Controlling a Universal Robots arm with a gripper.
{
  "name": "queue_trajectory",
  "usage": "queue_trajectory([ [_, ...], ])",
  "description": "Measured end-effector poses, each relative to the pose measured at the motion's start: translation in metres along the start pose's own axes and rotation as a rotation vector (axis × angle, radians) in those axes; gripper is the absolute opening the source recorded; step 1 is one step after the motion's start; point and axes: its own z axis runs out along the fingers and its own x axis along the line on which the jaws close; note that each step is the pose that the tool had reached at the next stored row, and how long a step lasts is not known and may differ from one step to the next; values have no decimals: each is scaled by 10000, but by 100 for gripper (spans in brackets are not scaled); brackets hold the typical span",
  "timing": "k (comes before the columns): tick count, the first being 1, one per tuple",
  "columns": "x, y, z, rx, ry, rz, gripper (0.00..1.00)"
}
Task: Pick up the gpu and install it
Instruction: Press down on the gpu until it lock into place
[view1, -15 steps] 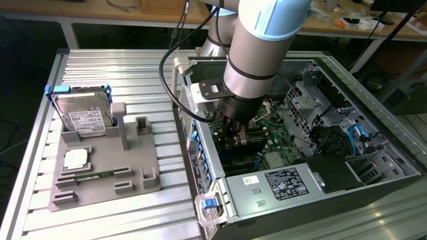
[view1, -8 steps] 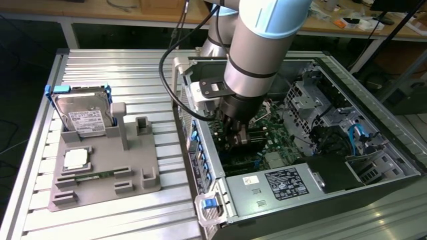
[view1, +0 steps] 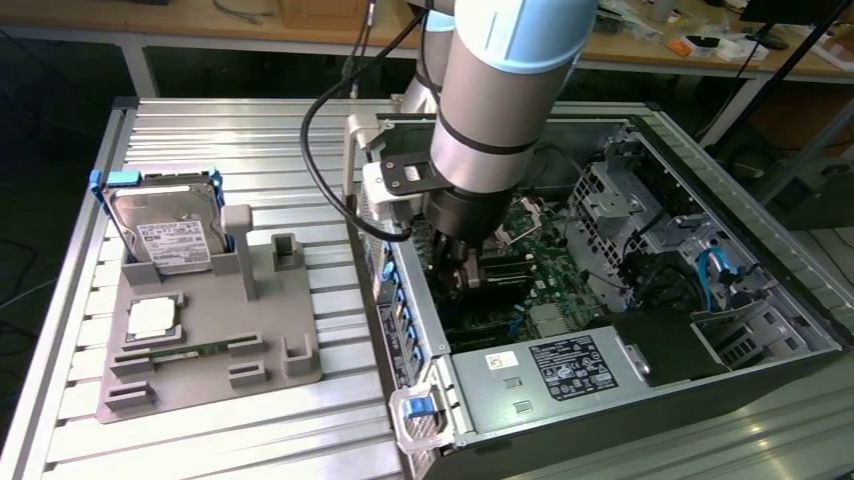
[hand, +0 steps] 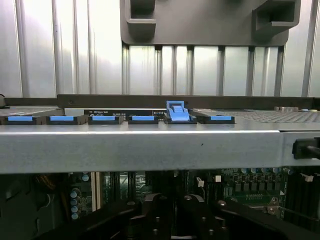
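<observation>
Closed hand (hand: 172, 212) over gpu (view1: 487, 272)

Table (view1: 200, 440) carries a holder tray (view1: 200, 375) toward the exterior view's left and an open PC case (view1: 787, 300) to its right, just beside each other. On the tray: hard drive (view1: 167, 235) upright in a slot at the far end, small chip (view1: 154, 318) nearer the cam, memory stick (view1: 180, 350) standing on edge in front of that. Arm (view1: 501, 90) comes down from above into the case; gripper (view1: 467, 280) sits over the motherboard (view1: 554, 255), close to the case wall on the tray side. Power supply (view1: 567, 365) at the case's near end, drive cage (view1: 627, 195) at far right. Workbench (view1: 267, 25) behind the table.
</observation>
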Motion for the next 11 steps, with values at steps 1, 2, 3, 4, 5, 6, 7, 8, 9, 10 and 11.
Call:
queue_trajectory([
  [1,-4,19,-1,5,0,-1,11],
  [2,-8,41,-1,11,-1,0,11],
  [3,-12,63,-3,15,0,0,11],
  [4,-16,89,-4,21,0,-1,11],
  [5,-19,121,-5,29,0,-2,11],
  [6,-20,154,-7,39,-1,-3,11],
  [7,-20,180,-9,47,1,-3,11],
  [8,-21,186,-9,56,0,-4,11],
  [9,-21,190,-9,58,0,-4,11],
  [10,-21,195,-8,60,-1,-4,11],
  [11,-21,200,-6,62,0,-4,11],
])
